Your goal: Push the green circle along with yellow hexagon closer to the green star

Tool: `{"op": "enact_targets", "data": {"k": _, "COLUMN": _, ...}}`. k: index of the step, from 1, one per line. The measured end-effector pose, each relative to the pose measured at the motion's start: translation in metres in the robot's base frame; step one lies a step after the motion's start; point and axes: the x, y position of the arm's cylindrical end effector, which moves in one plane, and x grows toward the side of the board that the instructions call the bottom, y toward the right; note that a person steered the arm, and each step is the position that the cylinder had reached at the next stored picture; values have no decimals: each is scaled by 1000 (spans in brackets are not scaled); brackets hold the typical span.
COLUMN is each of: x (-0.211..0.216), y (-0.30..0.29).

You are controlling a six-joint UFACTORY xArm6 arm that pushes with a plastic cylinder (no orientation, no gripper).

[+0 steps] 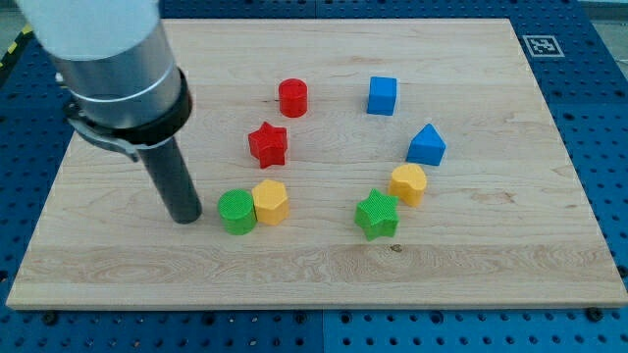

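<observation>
The green circle (236,212) sits on the wooden board (471,265), touching the yellow hexagon (270,201) on its right. The green star (377,215) lies further to the view's right, apart from them. My tip (184,218) rests on the board just left of the green circle, with a small gap between them. A yellow heart-shaped block (408,183) is by the green star at its upper right.
A red star (267,144) lies above the green circle and yellow hexagon. A red cylinder (292,98) is above that. A blue cube (383,95) and a blue triangular block (426,145) stand at the upper right. The arm's grey body (108,59) fills the upper left.
</observation>
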Motion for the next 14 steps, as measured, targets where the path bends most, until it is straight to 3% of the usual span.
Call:
{"op": "enact_targets", "data": {"k": 2, "x": 0, "y": 55}}
{"op": "enact_targets", "data": {"k": 9, "x": 29, "y": 60}}
{"op": "enact_targets", "data": {"k": 14, "x": 32, "y": 136}}
